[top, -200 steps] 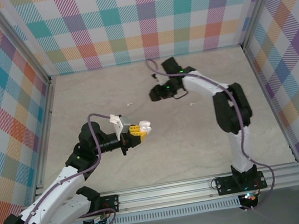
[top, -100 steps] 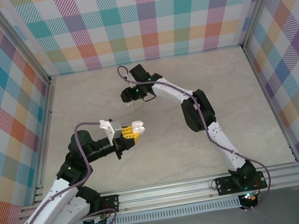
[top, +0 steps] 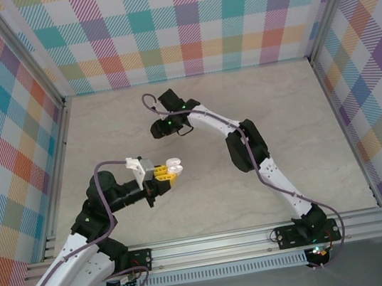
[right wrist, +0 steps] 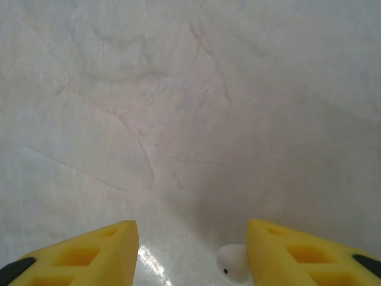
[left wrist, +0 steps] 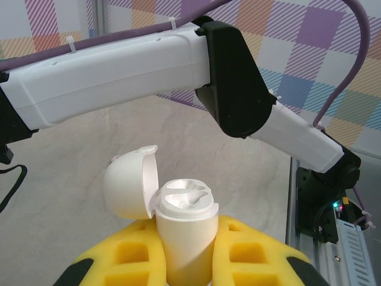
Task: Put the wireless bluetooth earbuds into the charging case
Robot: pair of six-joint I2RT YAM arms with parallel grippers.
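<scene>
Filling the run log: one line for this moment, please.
left gripper: shut on charging case, lid open | right gripper: open above white earbud

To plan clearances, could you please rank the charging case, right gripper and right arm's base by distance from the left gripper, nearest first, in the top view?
1. charging case: clamped in the left gripper, lid open.
2. right gripper: just beyond it, toward the back.
3. right arm's base: far right, at the near edge.

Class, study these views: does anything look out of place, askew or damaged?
Nothing is damaged or spilled. The white charging case stands upright in the left gripper, lid hinged open, both sockets empty. One white earbud lies loose on the table between the open fingers of the right gripper.
</scene>
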